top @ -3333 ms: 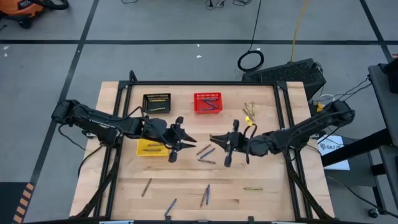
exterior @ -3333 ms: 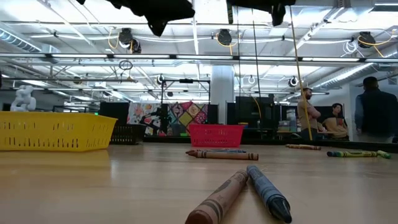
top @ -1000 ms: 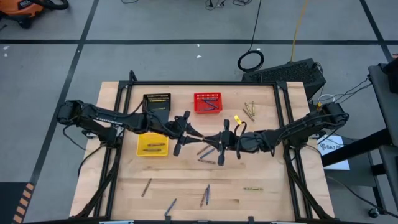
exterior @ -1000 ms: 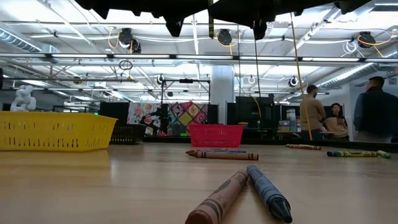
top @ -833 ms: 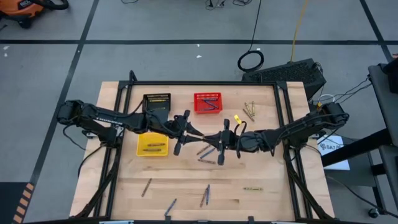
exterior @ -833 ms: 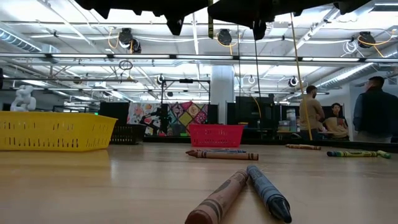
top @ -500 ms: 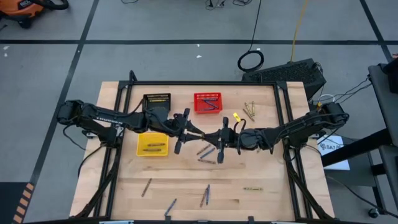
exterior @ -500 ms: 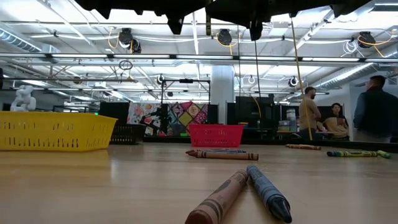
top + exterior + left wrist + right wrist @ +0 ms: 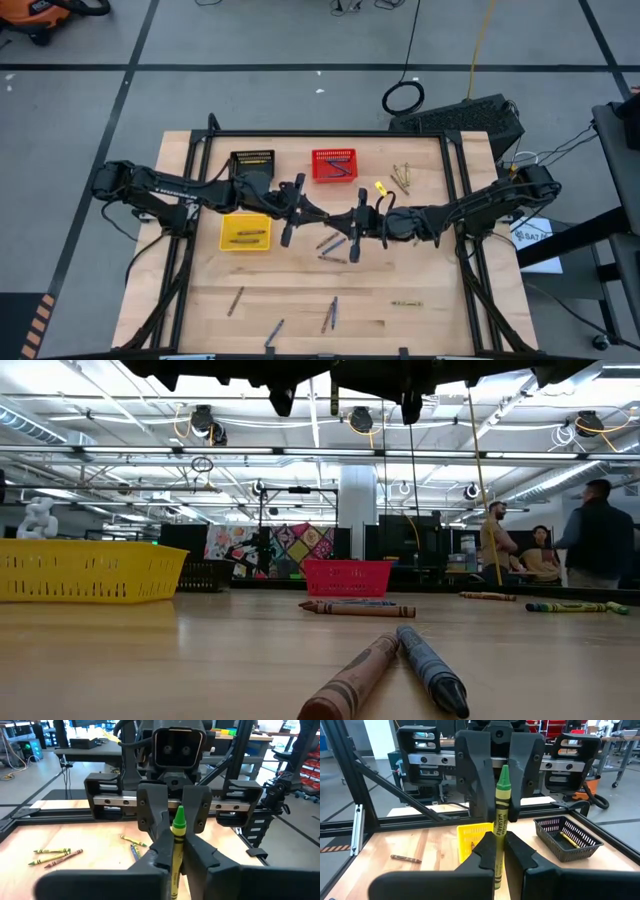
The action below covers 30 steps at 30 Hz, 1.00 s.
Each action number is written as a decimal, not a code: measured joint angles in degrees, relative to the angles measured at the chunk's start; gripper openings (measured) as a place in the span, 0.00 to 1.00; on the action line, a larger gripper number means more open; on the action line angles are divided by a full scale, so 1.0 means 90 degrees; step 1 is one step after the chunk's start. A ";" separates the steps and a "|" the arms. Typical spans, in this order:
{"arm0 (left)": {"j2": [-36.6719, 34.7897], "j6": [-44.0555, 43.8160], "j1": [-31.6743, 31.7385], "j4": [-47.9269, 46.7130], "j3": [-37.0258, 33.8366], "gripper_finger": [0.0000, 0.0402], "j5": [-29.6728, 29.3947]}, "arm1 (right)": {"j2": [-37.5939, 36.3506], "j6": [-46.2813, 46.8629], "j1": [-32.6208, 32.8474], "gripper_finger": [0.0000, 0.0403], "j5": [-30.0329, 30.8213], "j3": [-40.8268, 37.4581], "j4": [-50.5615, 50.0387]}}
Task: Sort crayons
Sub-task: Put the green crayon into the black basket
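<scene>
1. Over the middle of the table (image 9: 420, 330), a handover is being made: one yellow-green crayon (image 9: 176, 835) is pinched by the left hand (image 9: 320, 215) and the right hand (image 9: 343, 222) at once, held up in the air between them.
2. Both hands look pressed together on it. Each wrist view shows that arm's own fingers at the crayon from one side, with the other arm's fingers meeting it from the opposite side.
3. To do this step well, it's judged that the right hand's grip should only be let go once the left hand's pinch is firm. The arms should be kept in line so the crayon isn't bent or snapped. A straight pull-back is probably safest.
4. After that, the crayon would likely be carried to one of the baskets on the left side. The yellow basket (image 9: 245, 233) is closest, with the black basket (image 9: 251, 164) and the red basket (image 9: 333, 165) farther back.
5. The whole layout is only given by the high view, including the loose crayons (image 9: 333, 243) under the hands, but the held crayon can barely be made out there.
6. The grip itself is only shown by the wrist views.
7. In the low view just the arms' undersides and the held crayon are caught at the top edge. Two crayons are lying close up, and people (image 9: 597, 535) can be seen far behind.
</scene>
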 joint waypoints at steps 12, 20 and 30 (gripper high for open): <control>0.0000 0.0005 0.0000 -0.0015 0.0000 0.02 0.0002 | 0.0000 0.0208 0.0004 0.01 0.0000 0.0000 -0.0008; 0.0002 0.0005 -0.0002 -0.0065 0.0000 0.01 0.0002 | 0.0000 0.0211 0.0007 0.13 0.0007 0.0000 -0.0013; 0.0002 0.0398 0.0068 -0.0642 0.0002 0.01 0.0003 | 0.0000 0.0213 0.0007 0.29 0.0046 -0.0007 -0.0181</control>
